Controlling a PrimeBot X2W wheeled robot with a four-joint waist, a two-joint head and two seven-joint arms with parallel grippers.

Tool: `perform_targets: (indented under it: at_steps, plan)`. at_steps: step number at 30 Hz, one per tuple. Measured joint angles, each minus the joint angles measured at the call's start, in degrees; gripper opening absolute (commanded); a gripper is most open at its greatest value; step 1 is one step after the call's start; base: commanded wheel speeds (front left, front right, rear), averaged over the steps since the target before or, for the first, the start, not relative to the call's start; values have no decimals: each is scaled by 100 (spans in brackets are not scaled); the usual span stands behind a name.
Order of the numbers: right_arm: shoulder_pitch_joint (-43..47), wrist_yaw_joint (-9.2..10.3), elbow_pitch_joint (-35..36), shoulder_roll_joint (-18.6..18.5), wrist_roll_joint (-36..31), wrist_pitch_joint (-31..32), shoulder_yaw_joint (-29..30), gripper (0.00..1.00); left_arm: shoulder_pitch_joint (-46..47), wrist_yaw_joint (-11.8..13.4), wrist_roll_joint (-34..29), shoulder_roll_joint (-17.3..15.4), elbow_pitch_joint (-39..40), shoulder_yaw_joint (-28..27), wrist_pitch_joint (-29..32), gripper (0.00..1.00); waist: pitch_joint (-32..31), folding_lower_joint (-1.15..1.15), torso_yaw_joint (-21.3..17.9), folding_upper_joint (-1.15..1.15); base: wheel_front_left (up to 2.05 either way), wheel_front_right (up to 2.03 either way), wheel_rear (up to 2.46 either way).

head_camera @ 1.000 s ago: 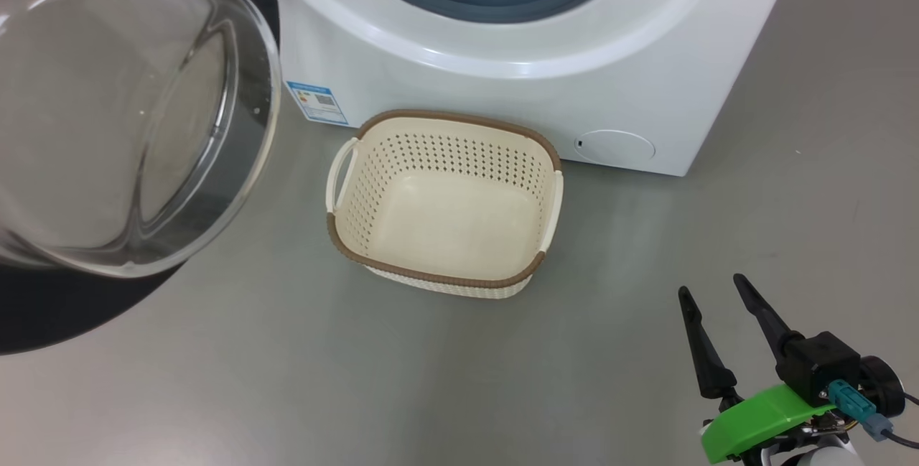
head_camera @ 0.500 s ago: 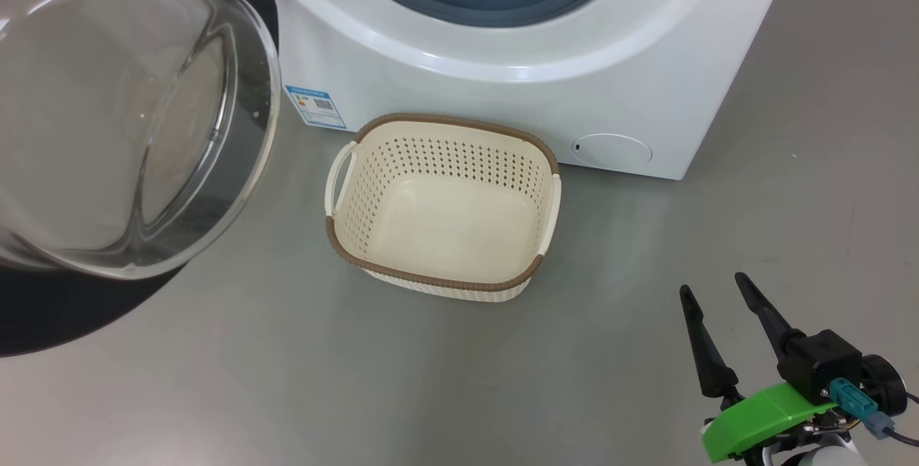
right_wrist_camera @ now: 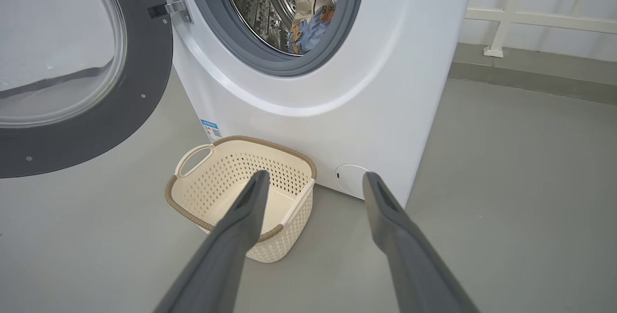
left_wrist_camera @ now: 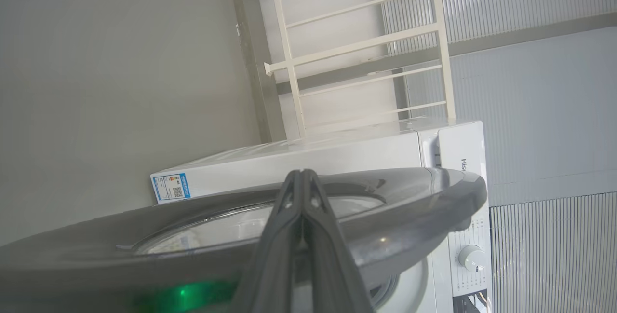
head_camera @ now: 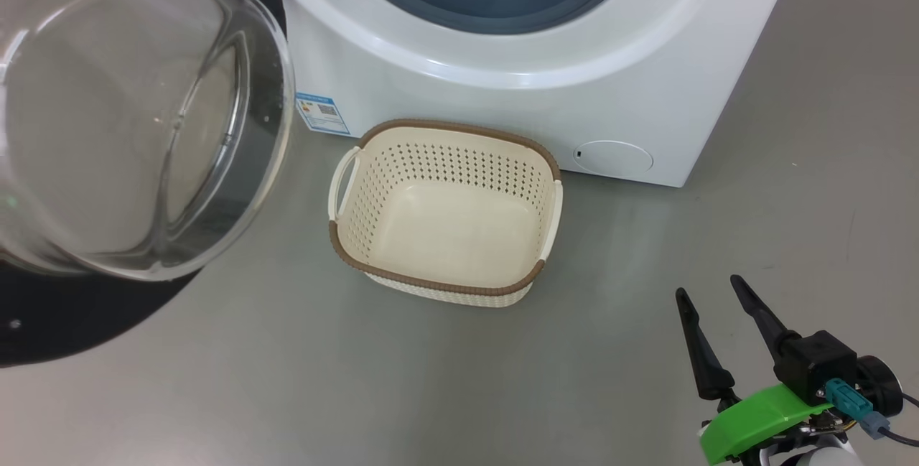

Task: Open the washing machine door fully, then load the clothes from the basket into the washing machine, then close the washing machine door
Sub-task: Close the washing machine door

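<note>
The basket (head_camera: 459,125) sat empty just in front of the washing machine (head_camera: 502,100), below its mouth, and the clothes (right_wrist_camera: 308,26) lay inside the drum, so loading looked done to us. The door (head_camera: 136,128) hung wide to our left, leaving the mouth free. Our left gripper (left_wrist_camera: 302,178) was pinched shut on nothing, fingers by the door's outer face, likely placed to push it closed; contact we could not tell. Our right gripper (head_camera: 707,286) stood spread wide and empty — well apart from the basket.
</note>
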State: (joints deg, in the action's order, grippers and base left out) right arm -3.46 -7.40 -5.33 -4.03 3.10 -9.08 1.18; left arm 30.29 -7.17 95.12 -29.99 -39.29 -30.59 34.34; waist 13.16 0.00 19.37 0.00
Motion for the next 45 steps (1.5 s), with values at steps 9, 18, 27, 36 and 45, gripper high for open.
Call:
perform_targets:
  at_steps: [9,18,27,36,45]
  plan:
    - [13,0,-44,4,21,-1,31,100,-135,0,368,275,414,174,1039,0,-47,0,59,0,0,0,0]
    - [16,0,-168,15,78,-46,43,100,-313,1,810,726,1115,280,1768,0,-131,0,69,0,0,0,0]
    - [19,0,-297,38,116,-120,40,100,-719,298,920,1076,2069,748,2305,0,-214,0,-48,0,0,0,0]
    - [16,0,-446,75,219,-265,3,100,-934,733,1161,1506,3219,1007,2517,0,-224,0,-312,0,0,0,0]
    - [6,0,-603,92,330,-392,-18,100,-925,845,1157,1816,3704,1152,2324,0,-178,0,-676,0,0,0,0]
